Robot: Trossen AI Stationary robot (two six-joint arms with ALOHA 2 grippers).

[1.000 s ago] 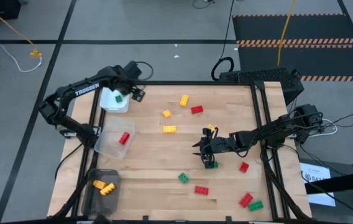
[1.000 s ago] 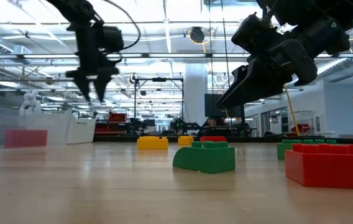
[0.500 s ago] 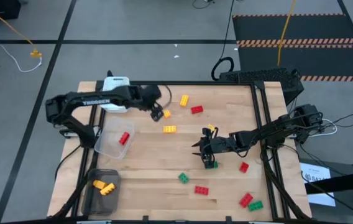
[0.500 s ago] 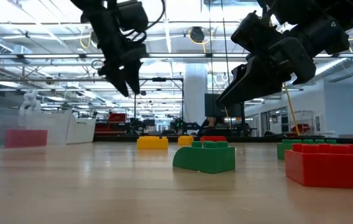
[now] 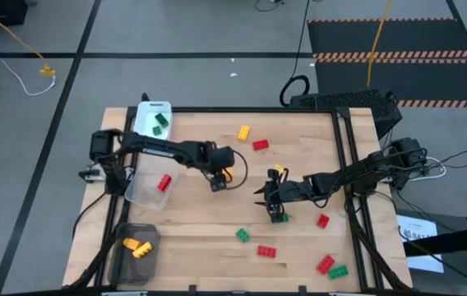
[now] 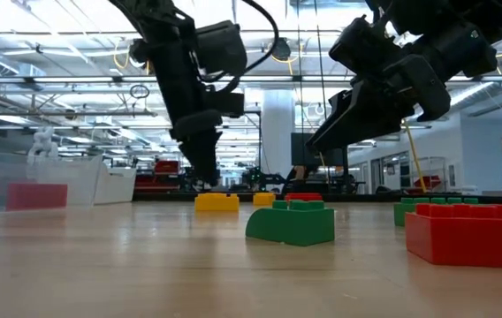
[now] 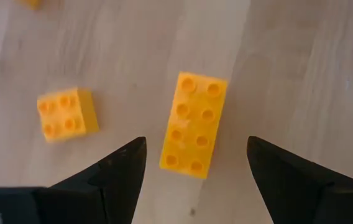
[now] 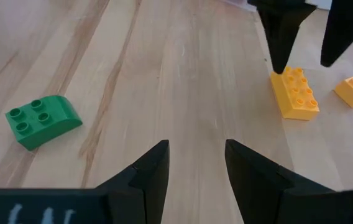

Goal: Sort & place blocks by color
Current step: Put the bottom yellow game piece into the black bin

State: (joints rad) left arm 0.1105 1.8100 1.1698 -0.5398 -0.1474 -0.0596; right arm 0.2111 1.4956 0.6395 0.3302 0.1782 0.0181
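My left gripper (image 5: 219, 179) hangs open, pointing steeply down, just above a long yellow block (image 7: 195, 124) near the table's middle. Its fingers stand on either side of the block's long sides without touching. A small square yellow block (image 7: 66, 114) lies close beside it. My right gripper (image 5: 265, 196) waits open a little to the right, above the wood, with nothing between its fingers (image 8: 195, 144). A green curved block (image 8: 43, 120) lies in front of it. Red, green and yellow blocks lie scattered over the table's right and near parts.
Along the left edge stand a white tray (image 5: 146, 109) with two green blocks (image 5: 161, 121), a clear tray (image 5: 141, 194) with a red block (image 5: 164, 182), and a dark tray (image 5: 124, 265) with yellow blocks (image 5: 137, 246). The two grippers are close together.
My left gripper has swung from over the white tray at the far left toward the table's middle and down, rolling as it went. It now hangs over the long yellow block and has stayed open. The green blocks stay in the white tray.
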